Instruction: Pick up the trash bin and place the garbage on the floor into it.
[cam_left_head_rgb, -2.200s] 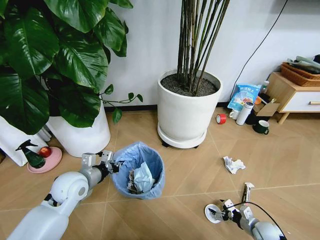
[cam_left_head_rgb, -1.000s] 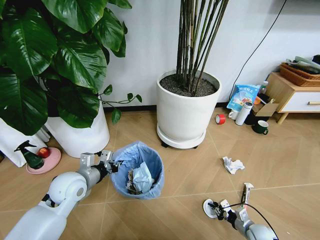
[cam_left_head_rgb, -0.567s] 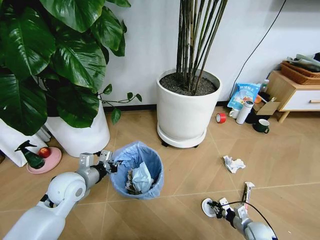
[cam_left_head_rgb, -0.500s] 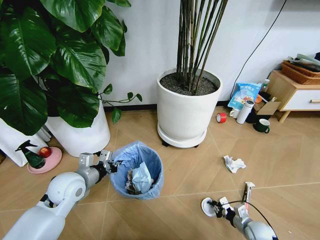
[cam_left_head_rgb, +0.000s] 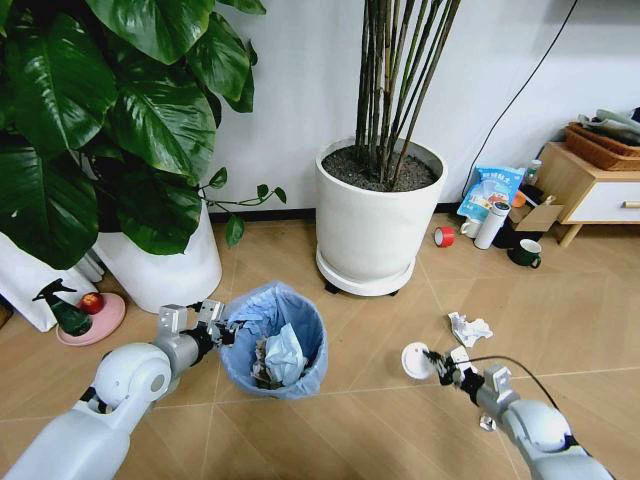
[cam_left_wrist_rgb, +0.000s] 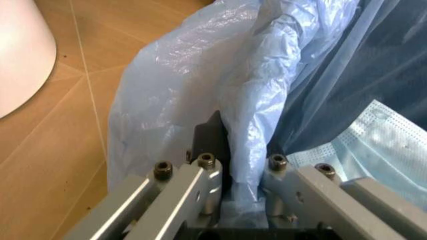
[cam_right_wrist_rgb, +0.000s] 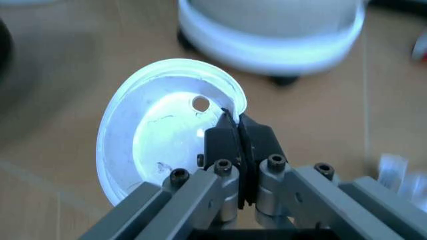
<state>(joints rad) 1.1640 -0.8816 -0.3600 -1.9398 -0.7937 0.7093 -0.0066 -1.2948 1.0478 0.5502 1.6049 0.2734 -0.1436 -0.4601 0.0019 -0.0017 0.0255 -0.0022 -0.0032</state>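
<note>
We note the trash bin held up off the floor in front of the leafy plant's white pot, its light-blue bag folded over the rim and already holding litter, including a pale blue face mask. The left gripper sits at the bin's rim on the side nearest that pot; the left wrist view adds what the head view cannot resolve: the fingers are drawn in tight on the rim, one outside against the bag, the other inside beside the mask. To the bin's right, the right gripper holds a white round lid clear of the boards. The right wrist view shows the pads pinched nearly together on the lid's edge, the lid tilted with its hollow side toward the camera and a small hole near the grip. Crumpled white paper lies on the floor just beyond the right gripper, and a small white piece lies beside the right forearm. Behind stands the bamboo's large white pot.
</note>
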